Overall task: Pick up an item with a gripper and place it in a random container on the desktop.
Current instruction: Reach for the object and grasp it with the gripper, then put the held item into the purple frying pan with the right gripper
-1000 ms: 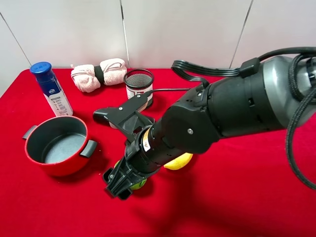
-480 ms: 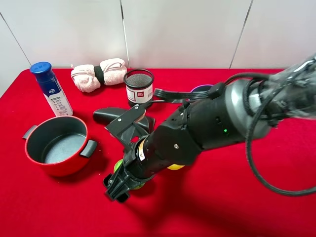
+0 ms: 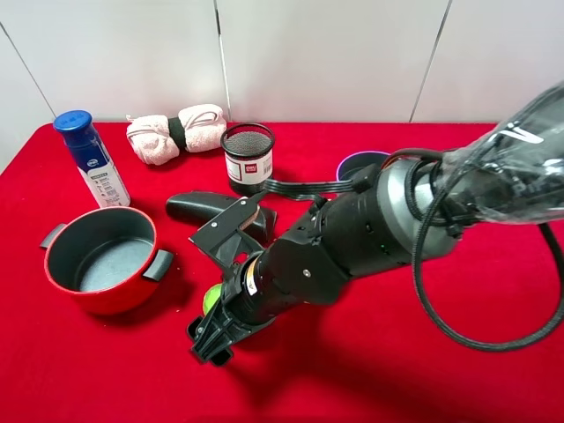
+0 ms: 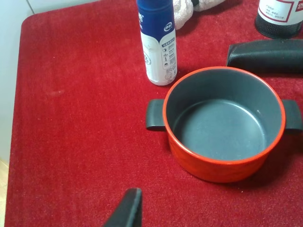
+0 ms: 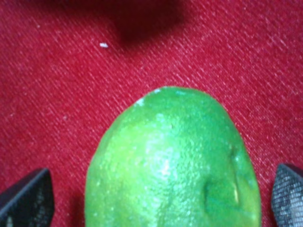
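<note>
Left wrist: bottle (image 4: 157, 42) on red desktop (image 4: 71, 118), label illegible

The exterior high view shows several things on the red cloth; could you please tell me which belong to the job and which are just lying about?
Job in hand: lime; right gripper, open around it; purple pan; red desktop.

Lying about: red pot; blue bottle; rolled towel; mesh cup; long black object.

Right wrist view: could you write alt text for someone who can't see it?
A bumpy, glossy green lime fills the close-up, lying on the red cloth. The right gripper straddles it, jaws open, one black tip at each side.
</note>
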Available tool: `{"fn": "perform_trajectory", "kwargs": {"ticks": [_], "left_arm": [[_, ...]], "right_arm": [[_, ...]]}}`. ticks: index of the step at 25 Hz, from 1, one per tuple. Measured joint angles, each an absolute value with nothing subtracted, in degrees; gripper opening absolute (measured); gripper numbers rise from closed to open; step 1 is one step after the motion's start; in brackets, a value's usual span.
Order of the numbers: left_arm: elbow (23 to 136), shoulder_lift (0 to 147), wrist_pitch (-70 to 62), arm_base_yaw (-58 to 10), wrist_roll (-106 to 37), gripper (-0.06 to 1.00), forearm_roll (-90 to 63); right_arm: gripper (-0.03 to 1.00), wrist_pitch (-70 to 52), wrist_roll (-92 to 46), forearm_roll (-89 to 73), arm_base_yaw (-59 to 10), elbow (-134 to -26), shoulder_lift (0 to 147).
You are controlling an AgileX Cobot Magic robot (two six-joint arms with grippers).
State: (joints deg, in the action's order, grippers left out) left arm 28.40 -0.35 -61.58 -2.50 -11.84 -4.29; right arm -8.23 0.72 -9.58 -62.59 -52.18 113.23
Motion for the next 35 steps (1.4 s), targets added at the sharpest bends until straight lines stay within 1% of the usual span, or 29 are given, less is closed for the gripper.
{"fn": "perform_trajectory", "kwargs": {"ticks": [8, 9, 11, 14, 35], "left_arm": [[28.4, -0.4, -61.6, -2.5, -11.8, 0.98, -4.3], [28.4, -0.4, -61.6, -2.5, -11.8, 0.98, -4.3], [28.4, -0.4, -61.6, -2.5, -11.8, 0.98, -4.3], [28.4, -0.4, -61.6, -2.5, -11.8, 0.98, -4.3], [28.4, -0.4, -61.6, -2.5, -11.8, 0.98, -4.3]], "right_arm": [[0.69, -8.0, 0.7, -9.4, -62.6, -52.2, 113.4], [0.68, -8.0, 0.7, -9.4, -62.6, -52.2, 113.4], [0.61, -8.1, 0.7, -9.4, -62.6, -52.2, 113.4], [0.48, -8.7, 0.7, -9.3, -62.6, -52.2, 113.4], [0.48, -9.8, 0.7, -9.3, -62.6, -52.4, 113.4]]}}
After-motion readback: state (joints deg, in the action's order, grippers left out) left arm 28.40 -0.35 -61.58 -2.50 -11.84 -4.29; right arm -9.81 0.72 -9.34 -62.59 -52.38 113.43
